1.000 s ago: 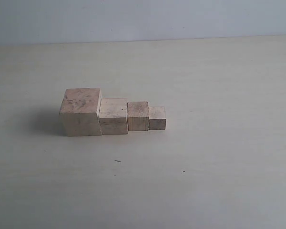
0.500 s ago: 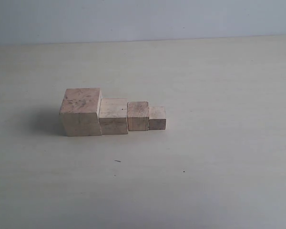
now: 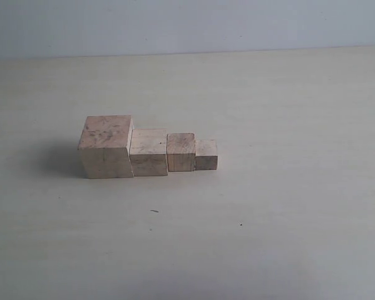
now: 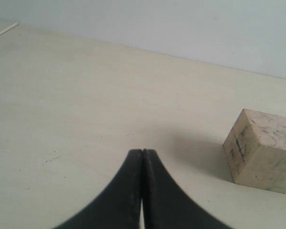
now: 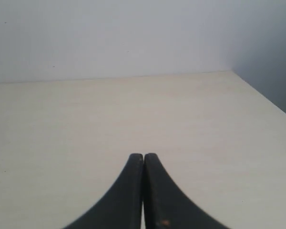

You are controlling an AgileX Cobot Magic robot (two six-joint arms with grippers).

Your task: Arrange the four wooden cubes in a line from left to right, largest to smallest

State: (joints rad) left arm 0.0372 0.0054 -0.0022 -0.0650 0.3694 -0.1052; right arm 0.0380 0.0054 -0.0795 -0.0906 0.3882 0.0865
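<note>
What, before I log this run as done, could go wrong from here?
The shut left pincer hangs near the largest cube; a careless swing could knock it askew. The four cubes appear to touch, so one bump would likely shift the whole row, the smallest cube most easily.

largest cube (image 3: 106, 147): far left end of the row, on the table (image 3: 281, 206)
second cube (image 3: 149, 152): right up against it, on its right
third cube (image 3: 180, 152): next along, touching both neighbours
smallest cube (image 3: 206, 154): right end, touching the third
</note>
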